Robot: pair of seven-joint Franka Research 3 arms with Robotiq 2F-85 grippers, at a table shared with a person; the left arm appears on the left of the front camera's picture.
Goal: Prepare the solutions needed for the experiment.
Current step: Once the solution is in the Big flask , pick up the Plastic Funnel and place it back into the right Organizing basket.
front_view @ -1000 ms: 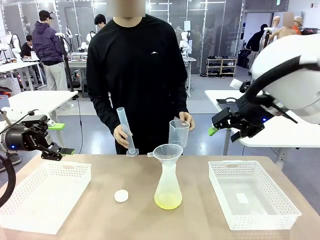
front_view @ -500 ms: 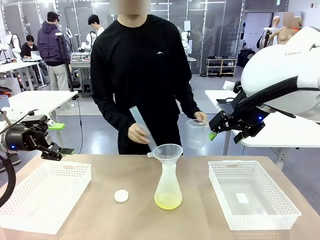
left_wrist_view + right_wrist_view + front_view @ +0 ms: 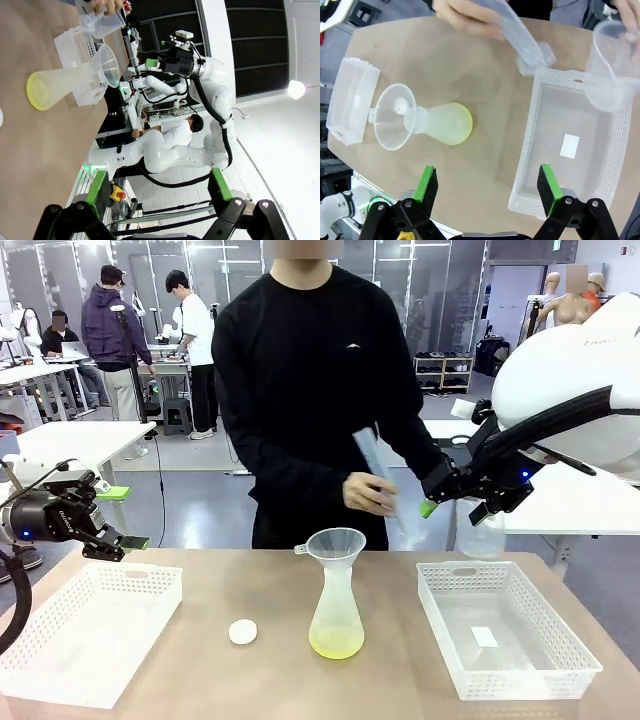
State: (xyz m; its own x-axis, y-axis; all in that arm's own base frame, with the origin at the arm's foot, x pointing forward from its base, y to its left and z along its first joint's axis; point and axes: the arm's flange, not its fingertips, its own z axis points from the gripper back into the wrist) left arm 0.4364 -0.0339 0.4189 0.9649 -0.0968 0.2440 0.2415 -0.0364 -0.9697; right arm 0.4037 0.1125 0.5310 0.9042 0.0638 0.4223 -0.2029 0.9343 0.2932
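Observation:
A translucent conical flask [image 3: 336, 612] with a clear funnel [image 3: 336, 543] in its neck stands mid-table. A shallow layer of the pale yellow-green solutions [image 3: 336, 643] lies in its base, and the solutions [image 3: 461, 127] show yellow from above too. The person holds a clear measuring cylinder [image 3: 377, 476] tilted in one hand and a clear beaker [image 3: 612, 65] in the other, above the right basket's far edge. My left gripper [image 3: 123, 518] hovers open above the left basket, holding nothing. My right gripper [image 3: 455, 506] hangs open and empty beside the person's hands. In the wrist views my left gripper [image 3: 158, 186] and my right gripper [image 3: 487, 186] show wide gaps.
A white mesh basket [image 3: 60, 660] sits at the left, and another basket [image 3: 560, 645] at the right has a small white slip inside. A white round cap [image 3: 243, 632] lies left of the flask. The person stands at the far edge.
The person has lifted the measuring cylinder away from the funnel and carried it, along with the beaker, to the right toward the right basket. Both grippers stay open.

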